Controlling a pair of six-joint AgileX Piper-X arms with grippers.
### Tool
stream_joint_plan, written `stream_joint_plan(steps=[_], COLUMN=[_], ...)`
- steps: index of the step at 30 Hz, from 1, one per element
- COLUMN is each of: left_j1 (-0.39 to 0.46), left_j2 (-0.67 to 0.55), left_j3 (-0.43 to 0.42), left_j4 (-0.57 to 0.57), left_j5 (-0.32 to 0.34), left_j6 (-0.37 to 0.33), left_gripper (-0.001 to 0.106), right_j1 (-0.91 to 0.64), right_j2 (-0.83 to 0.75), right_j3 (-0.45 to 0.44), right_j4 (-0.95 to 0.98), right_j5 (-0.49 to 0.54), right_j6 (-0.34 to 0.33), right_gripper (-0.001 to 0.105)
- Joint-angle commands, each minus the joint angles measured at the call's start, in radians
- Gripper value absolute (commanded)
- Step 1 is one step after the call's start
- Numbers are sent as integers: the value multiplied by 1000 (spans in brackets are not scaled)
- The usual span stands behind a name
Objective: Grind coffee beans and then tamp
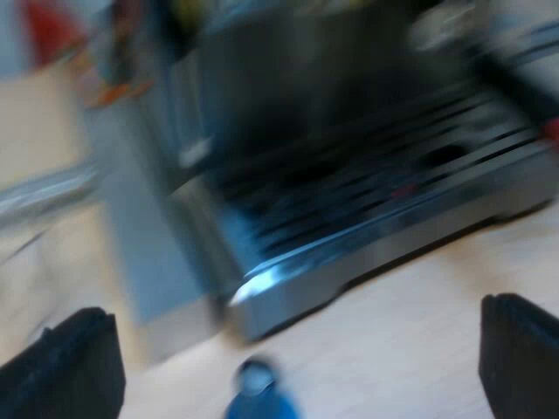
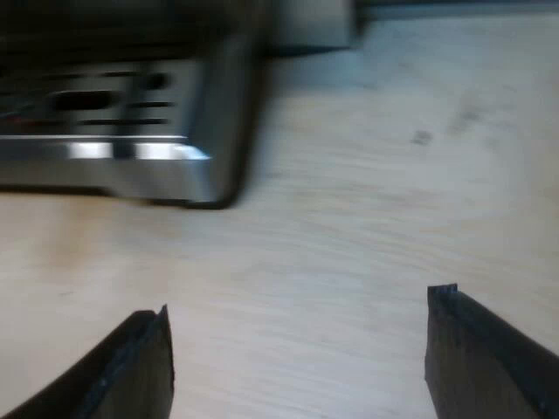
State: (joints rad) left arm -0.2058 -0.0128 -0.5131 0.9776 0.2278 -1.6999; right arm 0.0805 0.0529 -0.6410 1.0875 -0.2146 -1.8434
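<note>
The espresso machine [image 1: 349, 166] stands ahead of my left gripper [image 1: 297, 358], its slotted metal drip tray [image 1: 376, 218] facing me. A blue tamper [image 1: 258, 397] stands on the wooden table between my left fingers, which are spread wide and hold nothing. My right gripper [image 2: 297, 349] hovers open over bare wood, a short way off a corner of the machine's drip tray [image 2: 131, 148].
The light wooden table [image 2: 367, 175] stretches past the machine's corner. Red and orange shapes [image 1: 96, 52] lie beyond the machine's side. A grey bar [image 1: 44, 196] runs along the table there.
</note>
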Motion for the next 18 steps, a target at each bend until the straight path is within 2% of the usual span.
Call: stream_joint_plan(steps=[1,4,7,10,13,18], left_j1=[-34,-59,-100,-133,-163,-208], left_j2=[-2,36,85,117,137,141], left_j3=[-8,-8,-8,1,25,84], left_j4=[-74,-129,-213,-261,-317,-402], left_j5=[94,133,215,262,296,330], left_j6=[-1,-1,-1,-1,-1,-1], left_gripper=[83,83,83,83,83,83], right_j1=[44,95,160,200,256,327], right_j2=[42,90,148,175,210,244], right_j3=[-38,-60,-69,-69,-69,-69], right_j4=[-6,-6,-21,-39,-78,-130], right_j5=[-60,-61,-61,-66,-105,-105], right_j6=[-17,-20,-23,-34,-63,-65], right_gripper=[62,62,62,62,62,62])
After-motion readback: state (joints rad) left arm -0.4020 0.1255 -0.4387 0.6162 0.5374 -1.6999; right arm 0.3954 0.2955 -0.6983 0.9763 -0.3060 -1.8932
